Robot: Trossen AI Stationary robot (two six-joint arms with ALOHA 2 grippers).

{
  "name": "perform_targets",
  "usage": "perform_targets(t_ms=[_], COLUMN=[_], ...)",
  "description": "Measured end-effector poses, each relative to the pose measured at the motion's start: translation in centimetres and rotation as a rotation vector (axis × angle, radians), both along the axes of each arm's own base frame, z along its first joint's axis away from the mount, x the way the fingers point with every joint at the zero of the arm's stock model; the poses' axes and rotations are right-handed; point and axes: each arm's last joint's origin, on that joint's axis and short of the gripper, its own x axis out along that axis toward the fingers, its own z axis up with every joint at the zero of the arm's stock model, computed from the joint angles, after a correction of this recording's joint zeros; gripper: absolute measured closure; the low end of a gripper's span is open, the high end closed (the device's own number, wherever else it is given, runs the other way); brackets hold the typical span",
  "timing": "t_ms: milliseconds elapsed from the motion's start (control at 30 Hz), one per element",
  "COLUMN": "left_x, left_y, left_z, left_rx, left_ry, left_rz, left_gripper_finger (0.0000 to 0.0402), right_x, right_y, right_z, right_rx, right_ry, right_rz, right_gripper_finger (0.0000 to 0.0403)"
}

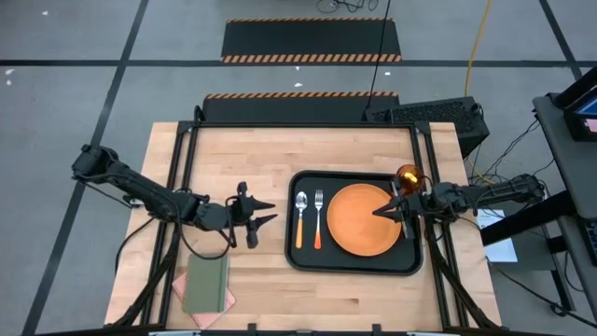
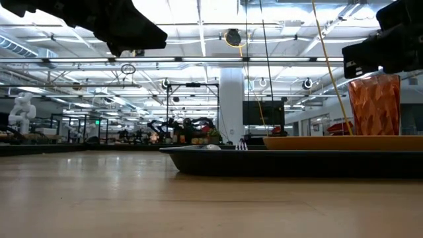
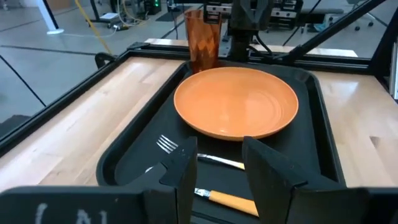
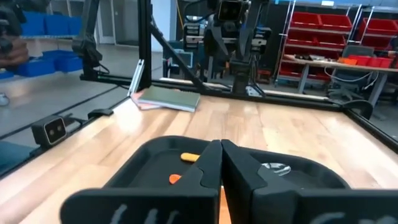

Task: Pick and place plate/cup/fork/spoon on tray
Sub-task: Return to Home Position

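Light wood plank surface [image 1: 242,159]. Two items directly on it: black tray [image 1: 354,270] at 3 o'clock from centre, flat, and pink cloth [image 1: 176,286] at 8 o'clock near the edge, green notebook [image 1: 206,285] on top of the cloth.

Grey floor [image 1: 75,112], white pillar [image 2: 231,96], red shelving [image 4: 326,28]

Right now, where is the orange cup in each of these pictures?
High view: cup at the tray's upper right corner.
Low view: at right, behind the plate.
Left wrist view: just beyond the plate.
Right wrist view: not in it.
Shared landmark: the black tray.
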Motion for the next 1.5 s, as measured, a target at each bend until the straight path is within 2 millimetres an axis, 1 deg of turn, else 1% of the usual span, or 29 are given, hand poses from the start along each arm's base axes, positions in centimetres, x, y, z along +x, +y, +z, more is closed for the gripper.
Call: perform_targets(t_ms=[200,400,833,1033,1133,1267,1333,1400,1500], left_x=[-0.1,-0.2,-0.2,-0.4,-0.7,-2.0,-3.1,-4.3,-6.1], left_y=[0.0,0.0,0.0,-0.3,-0.3,0.2,0.6,1.0,1.7], left_z=[0.2,0.4,0.5,0.6,0.8,0.4,-0.2,-0.7,-1.4], left_rx=[0.003,0.003,-0.002,0.063,0.071,0.071,0.062,0.039,0.016], left_ry=[-0.007,-0.011,-0.025,-0.011,-0.003,-0.006,-0.012,-0.034,-0.083], left_rz=[-0.001,-0.004,-0.005,-0.04,-0.047,-0.055,-0.054,-0.056,-0.056], left_gripper_finger=[0.0268,0.0268,0.0268,0.027,0.0291,0.0352,0.0384,0.0394,0.0389], right_x=[-0.2,-0.9,-0.9,-0.9,-0.9,-0.9,-0.9,-0.9,-0.9], right_y=[0.0,-0.2,-0.2,-0.2,-0.2,-0.2,-0.2,-0.2,-0.2], right_z=[0.0,0.3,0.2,0.1,0.2,0.2,0.2,0.2,0.2], right_rx=[-0.034,-0.042,-0.015,-0.043,-0.041,-0.041,-0.041,-0.041,-0.041], right_ry=[-0.014,-0.065,-0.045,-0.043,-0.051,-0.053,-0.052,-0.052,-0.051], right_rz=[0.001,0.0,-0.022,-0.021,-0.022,-0.023,-0.023,-0.023,-0.023], right_gripper_finger=[0.0403,0.0403,0.0403,0.0403,0.0403,0.0403,0.0403,0.0403,0.0403])
